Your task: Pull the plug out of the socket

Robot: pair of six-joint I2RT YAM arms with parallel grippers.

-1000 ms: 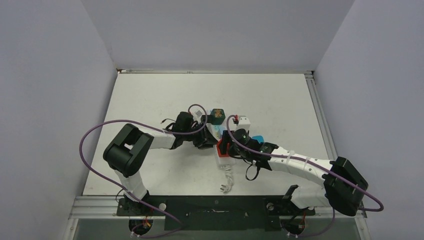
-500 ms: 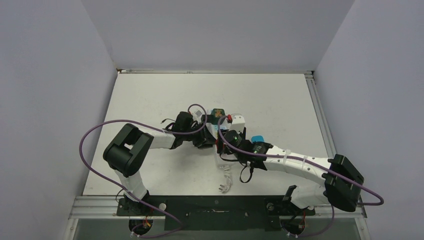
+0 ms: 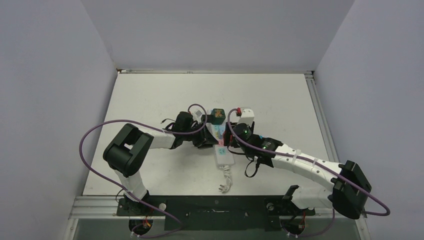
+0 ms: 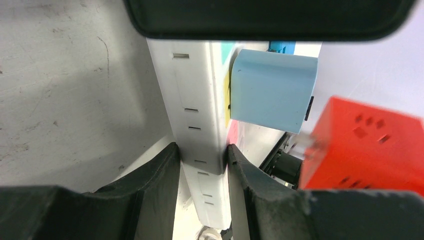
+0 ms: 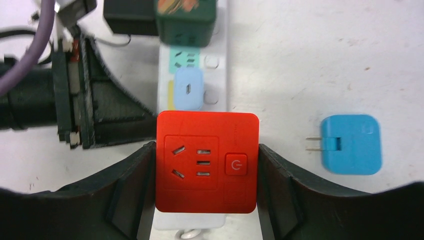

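Centre of the top view: the power strip (image 3: 221,157) lies on the table (image 3: 150,95), and both arms hide its middle from you. Your left gripper (image 4: 201,152) is closed on the strip's top and bottom faces. Your right gripper (image 5: 206,170) clamps the red plug (image 5: 206,161), whose prongs are a blur, apart from the strip. Two plugs sit in the strip: a pale blue plug (image 5: 189,95) and a green plug (image 5: 186,17), cut off at the frame's top. One blue plug (image 5: 350,144) lies loose at right, with open table around it.

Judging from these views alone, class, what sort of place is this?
Probably a robot lab test cell: a white table boxed in by plain walls, a left arm and right arm bolted at its near edge, and a power strip carrying a green adapter.
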